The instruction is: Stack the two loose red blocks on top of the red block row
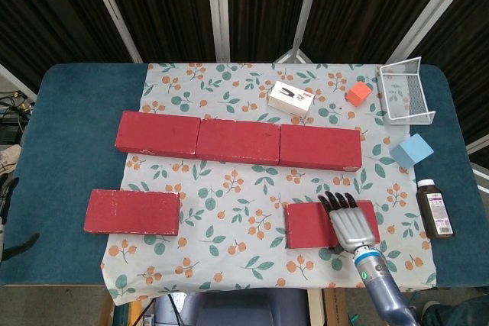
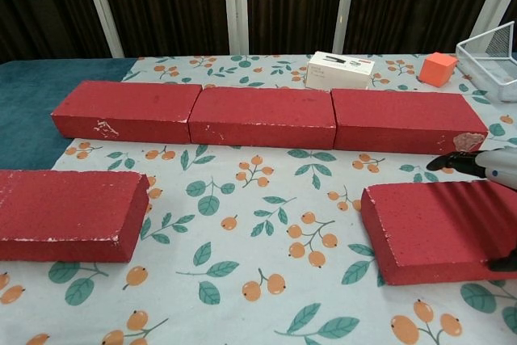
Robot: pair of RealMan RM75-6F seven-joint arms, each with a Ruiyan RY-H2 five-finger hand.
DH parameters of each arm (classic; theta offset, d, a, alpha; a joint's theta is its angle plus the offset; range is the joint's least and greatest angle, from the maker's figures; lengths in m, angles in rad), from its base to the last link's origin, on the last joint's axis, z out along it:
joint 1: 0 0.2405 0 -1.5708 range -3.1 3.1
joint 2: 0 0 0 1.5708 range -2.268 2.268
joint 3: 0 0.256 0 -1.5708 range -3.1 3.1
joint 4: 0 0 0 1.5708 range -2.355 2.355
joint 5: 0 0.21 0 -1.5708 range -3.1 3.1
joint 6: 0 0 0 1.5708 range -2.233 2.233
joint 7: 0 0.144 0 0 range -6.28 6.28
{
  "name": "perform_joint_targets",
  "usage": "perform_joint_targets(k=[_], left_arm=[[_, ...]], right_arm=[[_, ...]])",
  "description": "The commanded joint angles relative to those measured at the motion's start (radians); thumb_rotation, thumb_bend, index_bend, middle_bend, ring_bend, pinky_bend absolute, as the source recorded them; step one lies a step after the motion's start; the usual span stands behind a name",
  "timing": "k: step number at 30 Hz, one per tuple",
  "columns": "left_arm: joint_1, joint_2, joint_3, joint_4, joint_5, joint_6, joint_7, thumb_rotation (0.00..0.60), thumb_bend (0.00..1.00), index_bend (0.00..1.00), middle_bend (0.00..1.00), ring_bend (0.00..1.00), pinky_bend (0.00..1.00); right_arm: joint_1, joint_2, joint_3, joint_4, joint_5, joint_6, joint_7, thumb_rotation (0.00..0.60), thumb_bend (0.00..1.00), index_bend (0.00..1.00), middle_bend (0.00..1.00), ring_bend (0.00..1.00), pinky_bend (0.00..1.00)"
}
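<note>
- Right hand [image 1: 352, 224] lay palm-down over right part of near-right loose red block [image 1: 330, 224], fingers [image 1: 341, 203] reaching past far edge, thumb at near edge: prob. straddling to clamp; firm grip not confirmed, can't tell
- In chest view fingertips [image 2: 457, 160] and part of hand seen at far-right corner of that block [image 2: 440, 228]
- Block flat on floral cloth [image 1: 229, 181], not yet lifted
- Other loose red block [image 1: 132, 211] near-left, untouched
- Red block row [image 1: 238, 140] farther back, top bare
- Left hand partly in head view, at left edge
</note>
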Motion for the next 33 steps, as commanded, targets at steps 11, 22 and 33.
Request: perform_joint_targets(k=[11,22,33], left_arm=[[-0.001,-0.002,-0.003,0.001,-0.008,-0.003,0.004,0.6,0.0,0.08,0.0,0.0,0.05],[-0.003,-0.003,-0.002,0.001,-0.01,-0.007,0.007,0.6,0.0,0.08,0.0,0.0,0.05],[-0.004,-0.003,-0.001,0.001,-0.008,-0.007,0.008,0.6,0.0,0.08,0.0,0.0,0.05]], right_arm=[[0.07,-0.048,-0.003,0.032,0.103,0.011,-0.069,0.6,0.05,0.0,0.01,0.0,0.0],[0.104,-0.057,-0.022,0.034,0.148,0.028,-0.099,0.6,0.05,0.16,0.19,0.0,0.0],[0.113,-0.063,-0.036,0.032,0.128,0.06,-0.088,0.6,0.05,0.35,0.26,0.04,0.0]])
